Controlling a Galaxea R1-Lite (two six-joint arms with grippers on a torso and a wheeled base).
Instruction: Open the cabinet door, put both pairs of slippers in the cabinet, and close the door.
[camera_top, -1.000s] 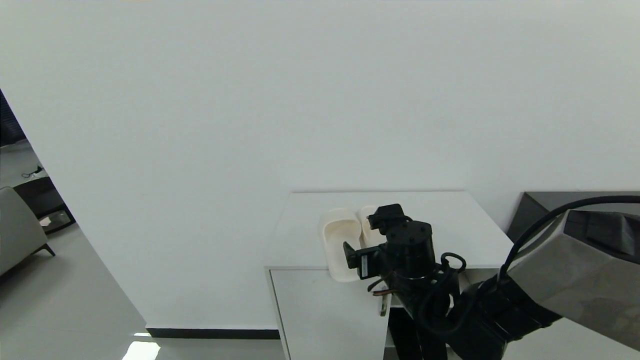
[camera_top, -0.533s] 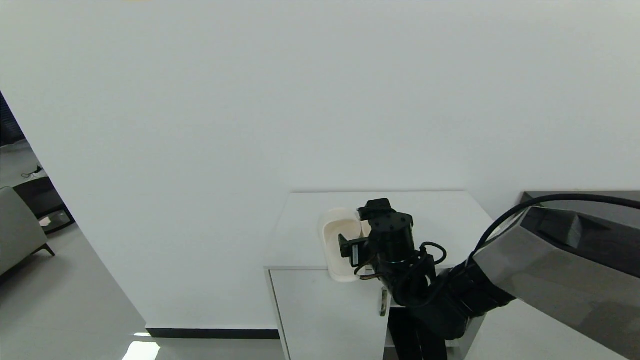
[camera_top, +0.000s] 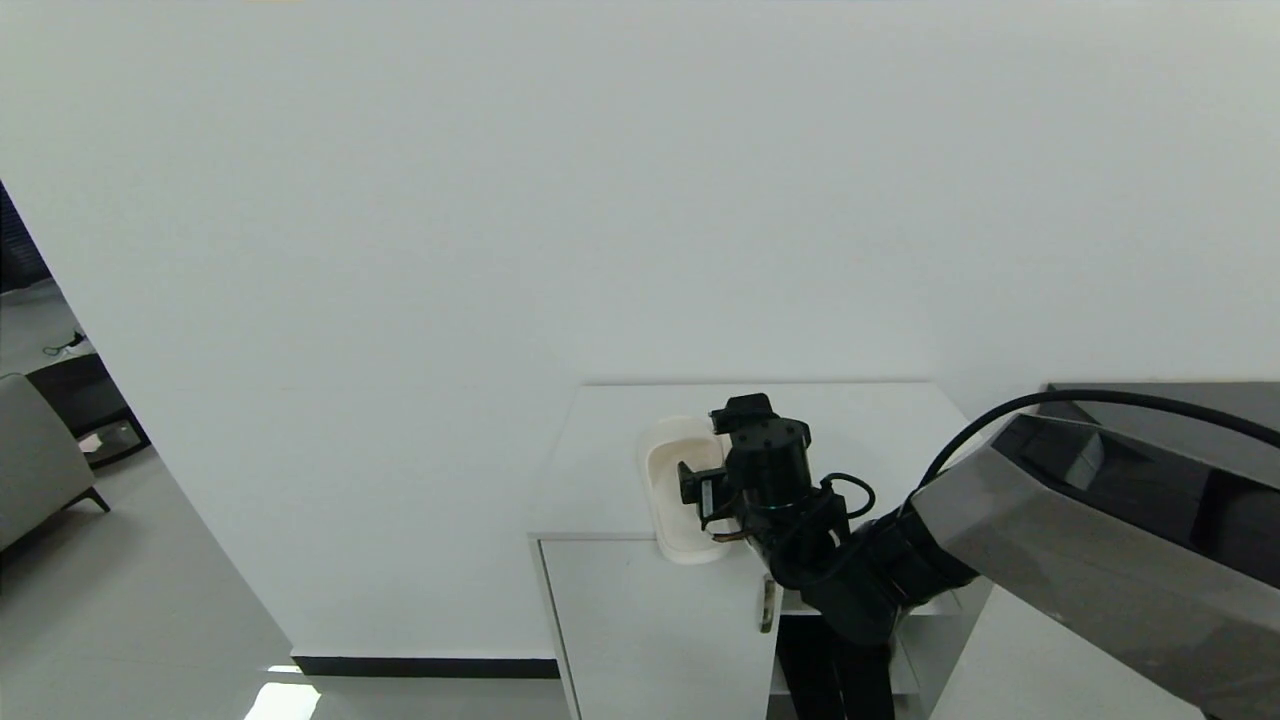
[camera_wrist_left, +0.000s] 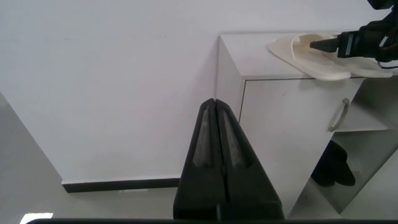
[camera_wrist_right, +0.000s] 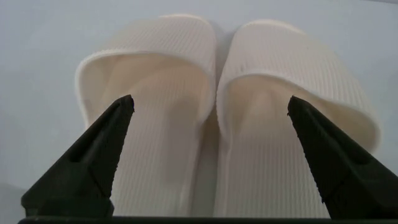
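Note:
A pair of cream slippers (camera_top: 678, 492) lies side by side on the white cabinet's top (camera_top: 880, 450), near its front edge. My right gripper (camera_top: 718, 452) hovers open just over them. In the right wrist view its two black fingers (camera_wrist_right: 93, 162) stand wide apart on either side of the cream slippers (camera_wrist_right: 214, 130). The cabinet (camera_wrist_left: 283, 124) shows a white door panel with a metal handle (camera_wrist_left: 337, 115). Beside the panel the inside is exposed, and something dark like a slipper (camera_wrist_left: 336, 167) lies on a low shelf. My left gripper (camera_wrist_left: 215, 124) hangs shut, low and left of the cabinet.
A white wall (camera_top: 500, 250) runs behind and to the left of the cabinet. Pale floor (camera_top: 120, 620) lies open on the left, with a grey chair (camera_top: 35, 460) at the far left edge. A dark surface (camera_top: 1150, 395) sits right of the cabinet.
My right arm has stretched forward over the cabinet top, bringing its open gripper over the cream slippers. The slippers have not moved.

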